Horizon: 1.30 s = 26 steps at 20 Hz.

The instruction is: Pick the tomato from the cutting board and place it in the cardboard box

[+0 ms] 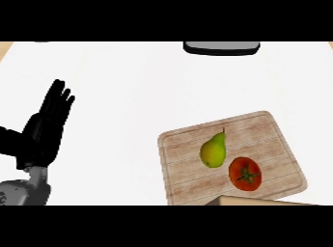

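Tomato: the tomato (245,173) is lying on the board (269,128), toward its near right part, just beside the pear (213,150) and apart from any hand.
Progress: by the look of it nothing of the task is done yet; the pick, the carry and the drop into the box (258,201) are all waiting.
Left hand: the left hand (46,130) is resting open at the left of the bench (126,82), fingers straight and pointing far, holding nothing and well apart from the board.
Right hand: it is showing nowhere, so its state is not to be told.
Box: only a tan corner is peeking in at the near edge, overlapping the board's near side; its opening and depth are cut off.
Far edge: a dark grey object (221,47) is sitting cut off at the far side of the bench, too little of it showing to name.
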{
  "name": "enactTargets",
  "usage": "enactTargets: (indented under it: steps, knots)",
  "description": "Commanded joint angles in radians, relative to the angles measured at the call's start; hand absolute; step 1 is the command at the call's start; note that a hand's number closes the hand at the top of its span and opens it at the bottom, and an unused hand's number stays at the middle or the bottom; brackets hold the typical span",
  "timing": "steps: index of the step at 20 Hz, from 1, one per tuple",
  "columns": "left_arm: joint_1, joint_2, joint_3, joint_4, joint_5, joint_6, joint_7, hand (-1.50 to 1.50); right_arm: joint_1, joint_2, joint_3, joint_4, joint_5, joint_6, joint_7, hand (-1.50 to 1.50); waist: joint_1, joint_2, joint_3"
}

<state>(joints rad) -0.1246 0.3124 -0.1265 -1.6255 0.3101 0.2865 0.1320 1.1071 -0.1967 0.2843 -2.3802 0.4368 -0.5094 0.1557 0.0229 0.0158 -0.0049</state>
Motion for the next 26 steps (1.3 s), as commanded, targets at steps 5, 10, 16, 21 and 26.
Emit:
enactTargets:
  steps: [5, 10, 16, 21, 26]
  knots:
    - [-0.032, 0.022, 0.024, -0.032, 0.025, -0.020, 0.062, 0.00, -0.109, -0.044, 0.014, -0.110, 0.244, 0.009, 0.312, -1.50, 0.024, 0.002, 0.000]
    - [0.001, -0.013, 0.020, 0.048, 0.009, -0.048, -0.034, 0.00, -0.245, -0.016, 0.123, -0.009, 0.339, 0.000, 0.388, -1.50, 0.005, -0.003, 0.000]
    - [0.009, -0.015, 0.004, -0.044, -0.033, 0.010, 0.030, 0.00, -0.408, 0.046, 0.166, 0.068, 0.495, 0.021, 0.567, -1.50, 0.001, -0.010, 0.002]
    - [0.003, -0.013, 0.050, -0.001, -0.009, -0.036, 0.024, 0.00, -0.508, 0.127, 0.242, 0.046, 0.671, 0.114, 0.721, -1.50, -0.021, -0.015, 0.003]
    - [0.070, -0.086, -0.004, -0.018, -0.085, -0.008, -0.032, 0.00, -0.658, 0.194, 0.267, 0.088, 0.732, 0.221, 0.837, -1.50, -0.022, -0.016, 0.004]
